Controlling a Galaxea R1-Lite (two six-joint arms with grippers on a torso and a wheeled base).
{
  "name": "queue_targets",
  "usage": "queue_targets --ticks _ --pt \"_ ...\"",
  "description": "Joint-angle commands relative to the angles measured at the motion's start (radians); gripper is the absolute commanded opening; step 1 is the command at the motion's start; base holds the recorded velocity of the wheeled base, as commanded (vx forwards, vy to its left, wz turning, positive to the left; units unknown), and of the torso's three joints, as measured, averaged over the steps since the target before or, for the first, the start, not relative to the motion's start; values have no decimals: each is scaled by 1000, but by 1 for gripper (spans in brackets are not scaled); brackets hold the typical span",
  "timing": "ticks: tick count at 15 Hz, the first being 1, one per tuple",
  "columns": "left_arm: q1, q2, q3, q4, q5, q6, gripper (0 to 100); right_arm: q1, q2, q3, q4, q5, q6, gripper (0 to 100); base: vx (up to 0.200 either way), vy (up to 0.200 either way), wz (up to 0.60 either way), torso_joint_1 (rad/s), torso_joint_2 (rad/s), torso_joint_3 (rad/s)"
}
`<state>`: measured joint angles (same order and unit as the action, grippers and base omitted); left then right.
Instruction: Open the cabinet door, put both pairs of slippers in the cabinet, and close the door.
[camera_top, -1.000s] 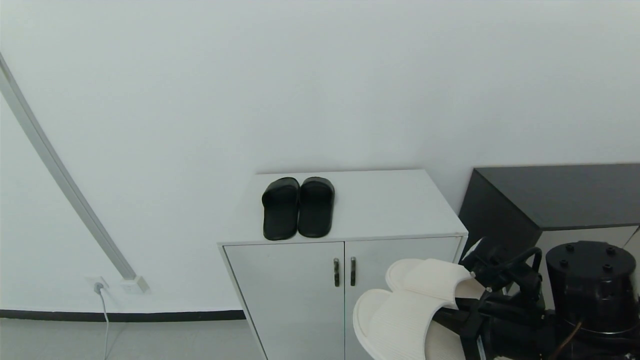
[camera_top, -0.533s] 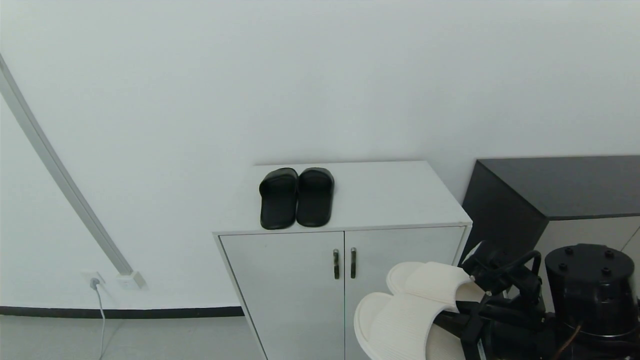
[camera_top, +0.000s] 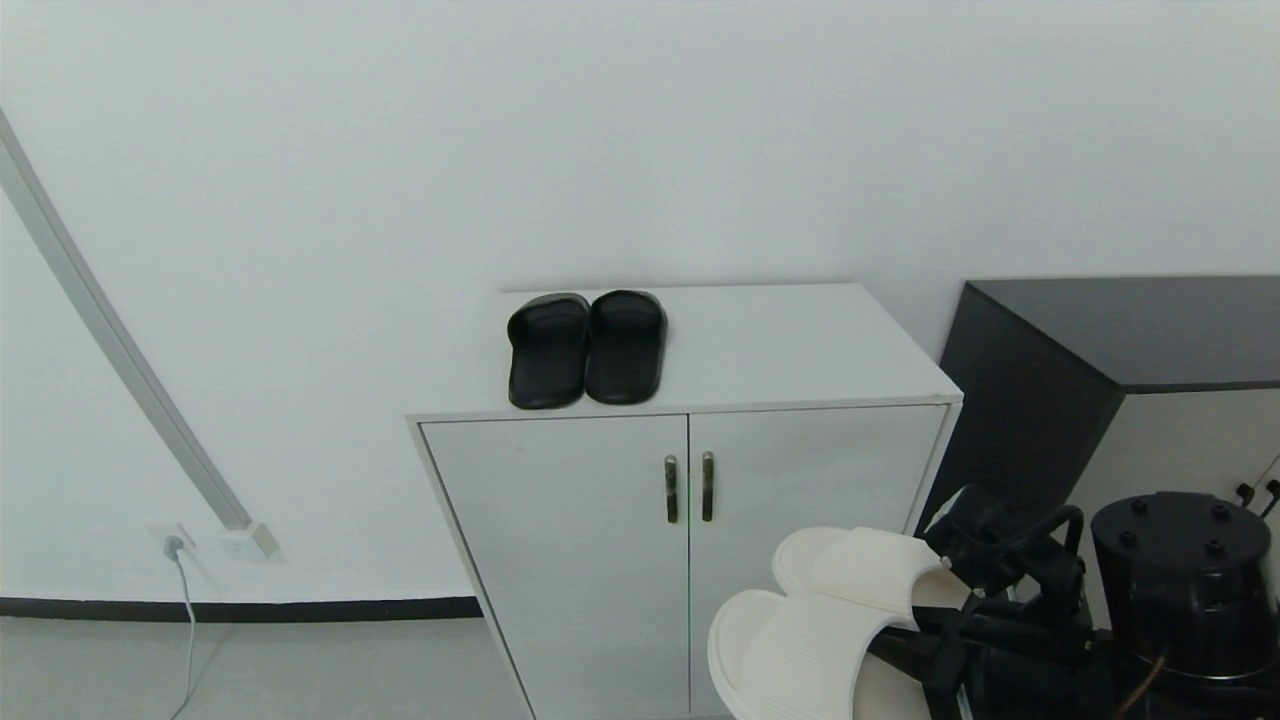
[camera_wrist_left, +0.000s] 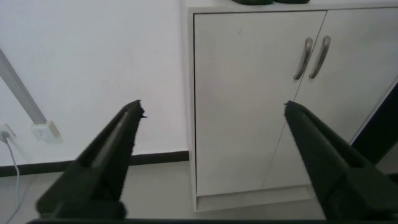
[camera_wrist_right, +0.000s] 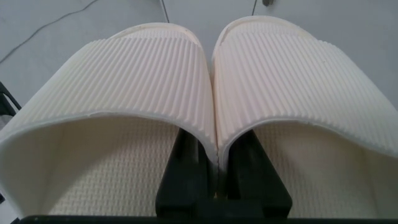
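While your right gripper (camera_wrist_right: 214, 177) clamps cream ribbed slippers (camera_top: 830, 600), centre the splayed (empty) left gripper (camera_wrist_left: 213, 111) on the mid-frame metal handle (camera_top: 671, 489).

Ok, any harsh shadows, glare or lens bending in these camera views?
Head view: soft light, no hard shadow around the black slippers; the wall conduit bows from lens bending. Left wrist view: left end effector dark against the pale cabinet, no glare. Right wrist view: cream slippers evenly lit, shaded under their straps.

Grey cable trunking (camera_top: 110, 330) runs diagonally down the left side. Wall socket (camera_top: 168, 543) with plugged cable (camera_top: 188, 640): lower left. Black furniture unit (camera_top: 1100, 350): right edge.
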<state>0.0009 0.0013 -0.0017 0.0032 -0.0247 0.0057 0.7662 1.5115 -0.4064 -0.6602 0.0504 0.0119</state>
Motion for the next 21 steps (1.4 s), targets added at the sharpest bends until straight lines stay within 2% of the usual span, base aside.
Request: queue_targets --ticks 1,11,20,21 --pt "1 0 0 0 0 0 100 2 -1 6 -1 0 -10 0 0 0 0 -212 554 325" --pt "1 0 0 0 0 2 100 5 -2 17 -19 2 -24 0 0 0 0 -187 510 318" --pt "1 2 -1 1 3 -1 100 24 -8 32 -25 3 -24 0 0 0 0 -120 462 338" --pt "1 0 -3 0 22 5 100 25 -11 29 -30 2 -24 0 0 0 0 -61 432 378"
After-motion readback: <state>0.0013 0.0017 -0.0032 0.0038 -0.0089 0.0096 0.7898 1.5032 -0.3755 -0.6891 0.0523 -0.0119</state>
